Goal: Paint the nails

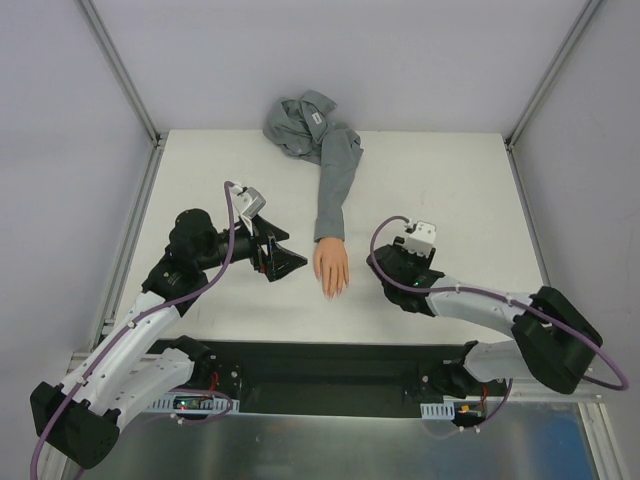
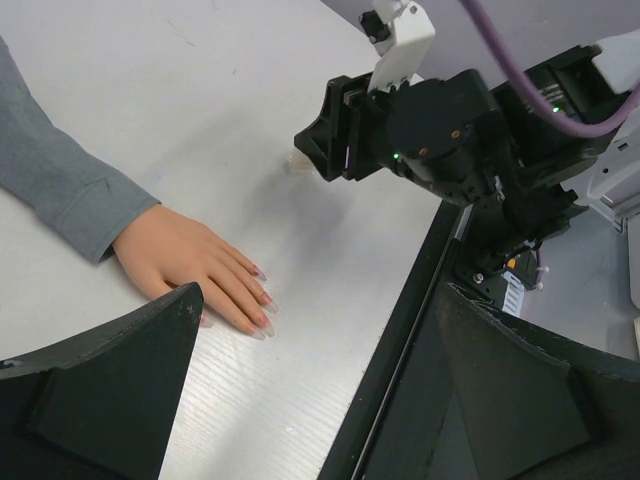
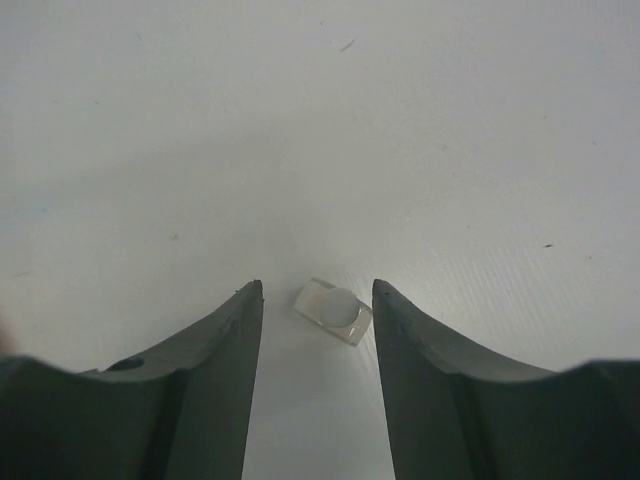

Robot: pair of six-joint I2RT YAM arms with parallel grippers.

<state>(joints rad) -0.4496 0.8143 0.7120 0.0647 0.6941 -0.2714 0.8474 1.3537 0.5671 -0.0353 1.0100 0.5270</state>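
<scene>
The peach mannequin hand (image 1: 331,268) lies palm down on the white table, its grey sleeve (image 1: 337,185) running toward the back. Its nails (image 2: 262,300) are long, with pinkish tint near their bases. My left gripper (image 2: 318,290) hovers open just left of the hand, with nothing between its fingers (image 2: 110,380). My right gripper (image 3: 317,290) points down at the table right of the hand. It stands open around a small clear bottle (image 3: 334,311), with a gap on one side only. The bottle (image 2: 300,162) also shows under the right wrist (image 2: 440,130).
The bunched grey shirt (image 1: 300,122) lies at the table's far edge. A black rail (image 1: 330,365) runs along the near edge by the arm bases. Metal frame posts (image 1: 120,70) stand at the back corners.
</scene>
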